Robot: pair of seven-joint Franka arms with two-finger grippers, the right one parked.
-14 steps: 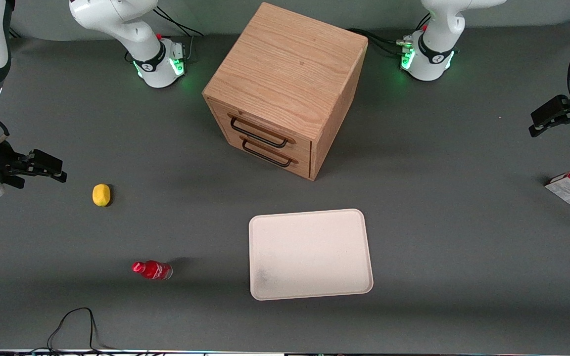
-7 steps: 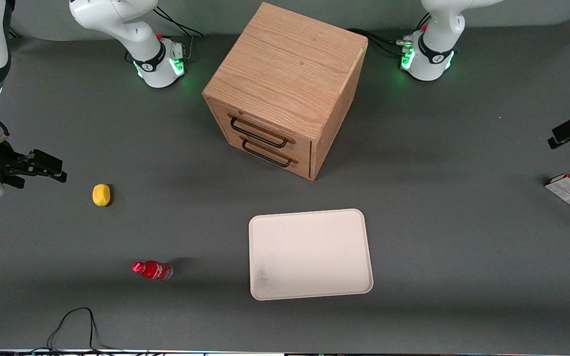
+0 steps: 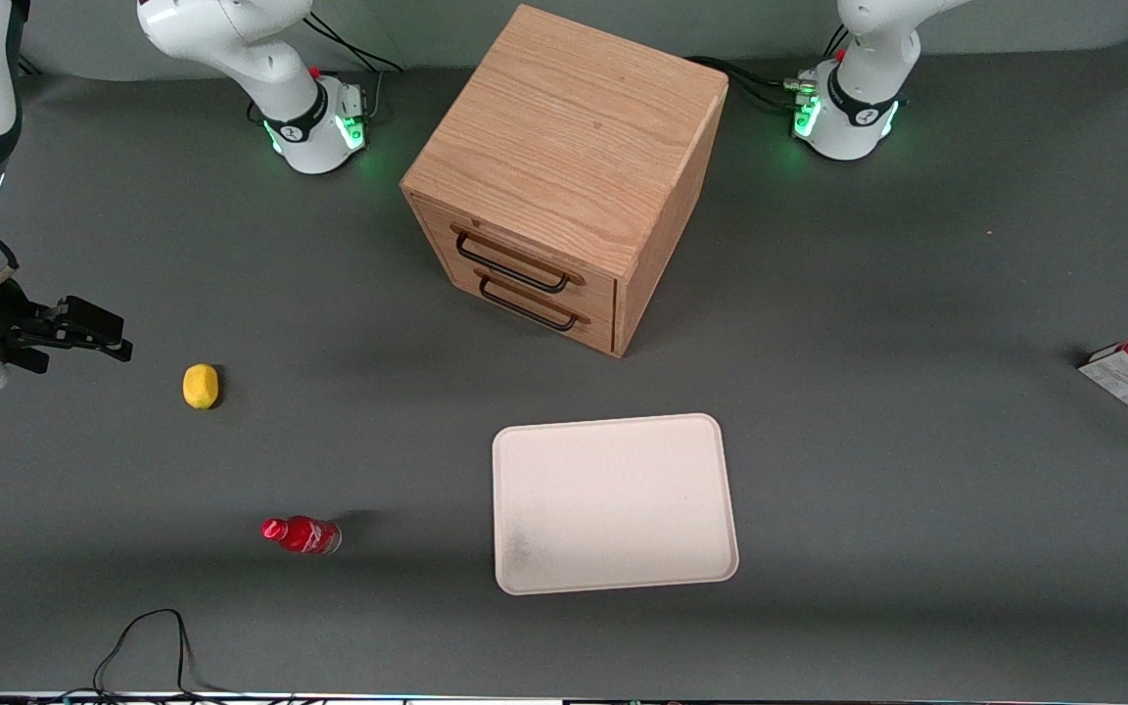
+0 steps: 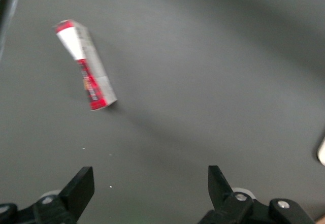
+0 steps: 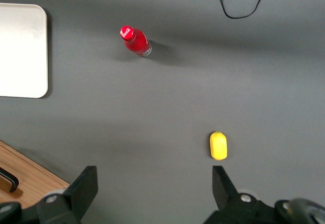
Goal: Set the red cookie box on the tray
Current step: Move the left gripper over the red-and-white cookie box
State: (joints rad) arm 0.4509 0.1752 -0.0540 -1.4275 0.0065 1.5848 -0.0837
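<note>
Hand [image 4: 150, 196] hovers open above table, apart from red cookie box [image 4: 85, 72].

Legible text: none.
- Red cookie box [image 4: 85, 65]: print on its red face, too blurred to read.
- Small red bottle [image 3: 302, 535]: white marking on its label, not readable.
- Gripper [image 4: 150, 192], fingers spread wide above the table: no marking.

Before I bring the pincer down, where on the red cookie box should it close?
Grip the red cookie box mid-length, across its narrow width, coming from above: it lies flat on the table, long and slim. The open pincer hangs above the table, off the box, and probably needs turning to square its fingers across it.
</note>
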